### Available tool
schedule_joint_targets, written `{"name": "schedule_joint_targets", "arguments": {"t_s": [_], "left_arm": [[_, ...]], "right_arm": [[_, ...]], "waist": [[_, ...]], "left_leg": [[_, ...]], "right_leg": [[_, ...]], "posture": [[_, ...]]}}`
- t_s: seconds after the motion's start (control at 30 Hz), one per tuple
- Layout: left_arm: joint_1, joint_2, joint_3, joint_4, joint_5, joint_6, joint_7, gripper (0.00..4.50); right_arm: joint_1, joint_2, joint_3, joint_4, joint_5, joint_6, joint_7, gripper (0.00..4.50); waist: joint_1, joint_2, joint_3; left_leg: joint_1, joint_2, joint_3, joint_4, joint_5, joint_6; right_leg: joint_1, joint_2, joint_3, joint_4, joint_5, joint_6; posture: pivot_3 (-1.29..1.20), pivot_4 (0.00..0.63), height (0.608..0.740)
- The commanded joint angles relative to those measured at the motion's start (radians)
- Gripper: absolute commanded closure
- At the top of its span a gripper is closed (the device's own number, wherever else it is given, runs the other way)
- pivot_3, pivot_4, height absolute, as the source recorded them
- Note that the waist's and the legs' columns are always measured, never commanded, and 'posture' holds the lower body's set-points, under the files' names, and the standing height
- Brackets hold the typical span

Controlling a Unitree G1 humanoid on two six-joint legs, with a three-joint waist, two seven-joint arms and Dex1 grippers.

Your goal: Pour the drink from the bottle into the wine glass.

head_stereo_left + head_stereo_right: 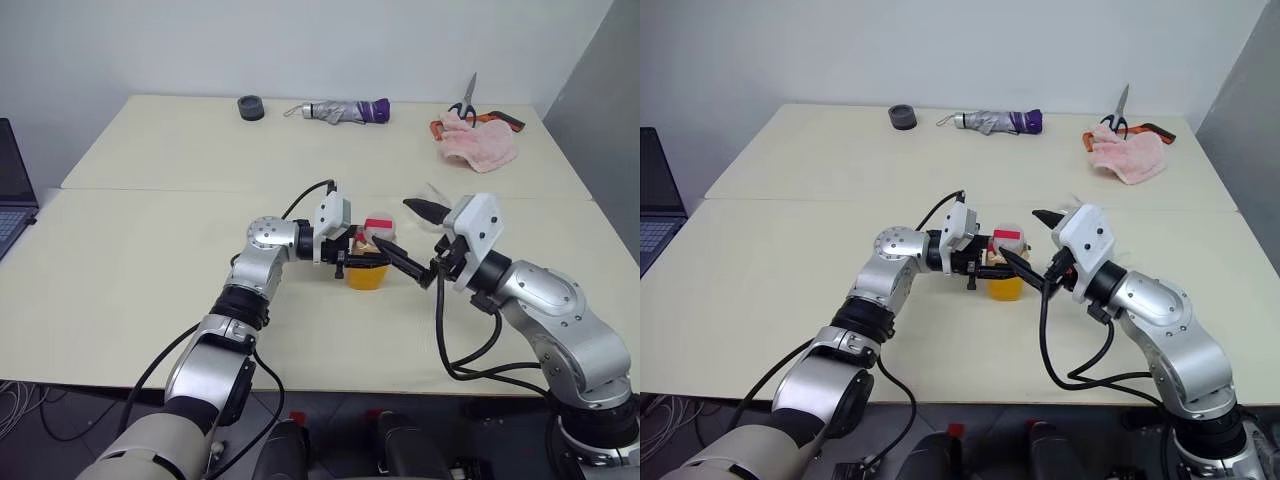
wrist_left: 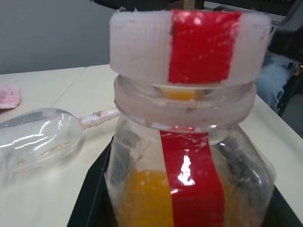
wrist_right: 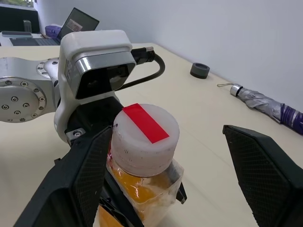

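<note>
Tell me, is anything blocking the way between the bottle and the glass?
Yes. The bottle, clamped in the left gripper, has its cap on, sealing the drink in. The open right gripper flanks that cap. The glass appears to lie on its side beyond.

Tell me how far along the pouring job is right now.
Done: left gripper is shut on the bottle. In hand: right gripper, fingers open, is at the cap, still on. Left: uncapping and pouring; the wine glass lies empty on its side.
</note>
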Motion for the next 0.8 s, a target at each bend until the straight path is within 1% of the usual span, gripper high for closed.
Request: {"name": "schedule_joint_targets", "arguments": {"t_s": [0.03, 0.8], "left_arm": [[-0.027, -0.003, 0.007, -0.019, -0.008, -0.016, -0.005, 2.79], [-0.027, -0.004, 0.006, -0.017, -0.008, -0.017, -0.008, 2.79]], "right_arm": [[0.000, -0.010, -0.029, -0.046, 0.012, -0.005, 0.002, 0.52], [0.012, -0.013, -0.045, -0.051, 0.019, 0.000, 0.009, 0.52]], "waist": [[0.000, 0.000, 0.000], [0.000, 0.000, 0.000]], "left_leg": [[0.000, 0.000, 0.000, 0.000, 0.000, 0.000], [0.000, 0.000, 0.000, 0.000, 0.000, 0.000]], "right_leg": [[0.000, 0.000, 0.000, 0.000, 0.000, 0.000], [0.000, 0.000, 0.000, 0.000, 0.000, 0.000]], "posture": [[0.00, 0.150, 0.740], [0.00, 0.150, 0.740]]}}
